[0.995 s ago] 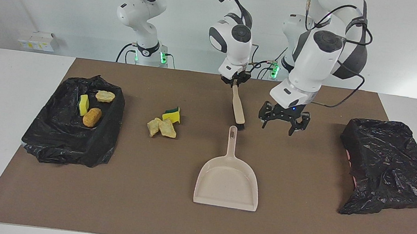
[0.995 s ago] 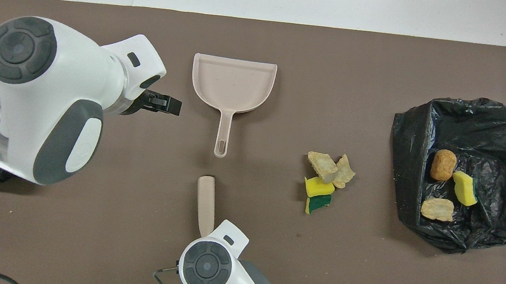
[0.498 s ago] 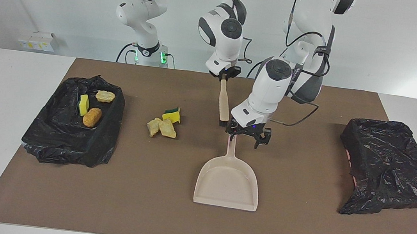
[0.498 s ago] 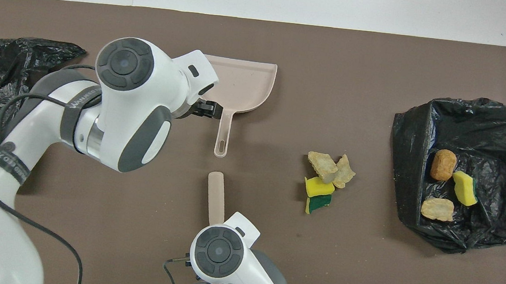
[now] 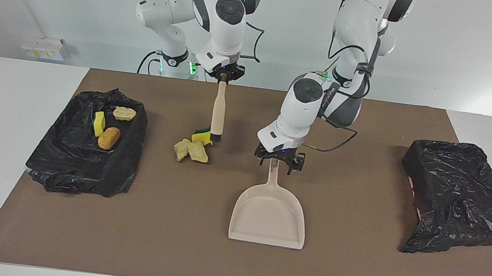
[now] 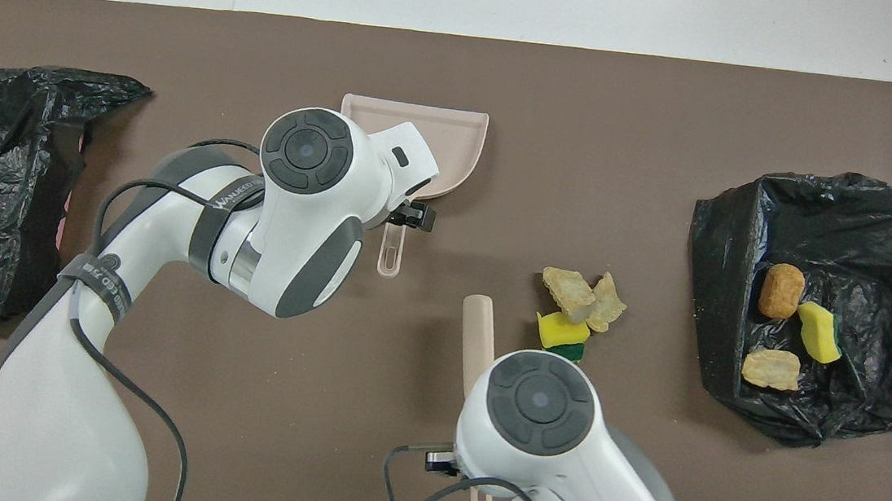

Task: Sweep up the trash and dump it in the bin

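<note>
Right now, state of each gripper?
Left gripper: open, straddling the dustpan handle, not yet closed on it.
Right gripper: shut on the brush, bristles down beside the trash.

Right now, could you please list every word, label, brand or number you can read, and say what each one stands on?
No text can be read with certainty.
Upper strap on the left arm: white lettering, too blurred to read.
Lower strap on the same arm: white lettering, also unreadable.
White boxes by the wall, toward the right arm's end: yellow labels, too small to read.
</note>
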`<state>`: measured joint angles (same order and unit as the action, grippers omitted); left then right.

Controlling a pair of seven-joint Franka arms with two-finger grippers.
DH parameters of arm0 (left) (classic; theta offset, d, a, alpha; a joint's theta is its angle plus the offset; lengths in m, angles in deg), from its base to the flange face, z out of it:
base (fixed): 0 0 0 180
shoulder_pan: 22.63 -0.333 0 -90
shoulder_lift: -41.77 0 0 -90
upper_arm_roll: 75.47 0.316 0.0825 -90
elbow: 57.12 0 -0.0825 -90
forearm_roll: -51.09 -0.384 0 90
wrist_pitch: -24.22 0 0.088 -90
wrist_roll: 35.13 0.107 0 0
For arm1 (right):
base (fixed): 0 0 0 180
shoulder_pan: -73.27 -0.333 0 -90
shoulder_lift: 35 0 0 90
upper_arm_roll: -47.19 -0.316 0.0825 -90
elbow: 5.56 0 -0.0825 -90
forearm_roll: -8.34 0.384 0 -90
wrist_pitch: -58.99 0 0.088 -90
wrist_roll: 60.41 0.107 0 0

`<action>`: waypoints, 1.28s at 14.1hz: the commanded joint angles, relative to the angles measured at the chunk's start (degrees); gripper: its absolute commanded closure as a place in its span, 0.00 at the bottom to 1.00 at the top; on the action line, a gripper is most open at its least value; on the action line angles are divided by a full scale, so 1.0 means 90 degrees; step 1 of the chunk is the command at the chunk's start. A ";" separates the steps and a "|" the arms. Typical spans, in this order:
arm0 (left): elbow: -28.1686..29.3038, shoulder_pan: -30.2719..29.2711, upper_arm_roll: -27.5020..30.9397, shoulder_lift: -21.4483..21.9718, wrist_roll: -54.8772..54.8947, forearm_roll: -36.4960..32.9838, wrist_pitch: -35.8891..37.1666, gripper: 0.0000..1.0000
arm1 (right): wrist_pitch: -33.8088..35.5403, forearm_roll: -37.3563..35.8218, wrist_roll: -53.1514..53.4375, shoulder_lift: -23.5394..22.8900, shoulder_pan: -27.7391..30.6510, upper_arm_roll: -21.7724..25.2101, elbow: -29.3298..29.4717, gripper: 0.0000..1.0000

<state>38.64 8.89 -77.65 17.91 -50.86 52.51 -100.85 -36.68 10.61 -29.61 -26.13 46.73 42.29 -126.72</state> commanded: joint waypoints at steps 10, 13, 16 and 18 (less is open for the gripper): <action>0.0112 0.0111 0.0115 0.0073 0.0009 -0.0031 0.0283 1.00 | -0.1558 -0.1502 -0.2260 -0.0107 0.1542 -0.0119 -0.1460 1.00; 0.0053 0.0023 0.0163 0.0199 0.0145 -0.0109 0.0449 1.00 | -0.1558 -0.1181 -0.2310 -0.0146 0.1503 -0.0129 -0.1567 1.00; 0.0034 -0.0152 0.0212 0.0550 0.1099 -0.0187 0.0965 1.00 | -0.1607 -0.0186 -0.2261 -0.0253 0.1395 -0.0129 -0.1528 1.00; 0.0053 -0.0318 0.0212 0.0736 0.1949 -0.0187 0.1385 1.00 | -0.1597 0.0187 -0.2125 -0.0322 0.1337 -0.0138 -0.1402 1.00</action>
<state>38.47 7.59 -75.68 21.86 -39.43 51.79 -92.15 -50.19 9.12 -48.61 -28.28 59.05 41.16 -139.95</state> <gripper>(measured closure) 0.670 0.736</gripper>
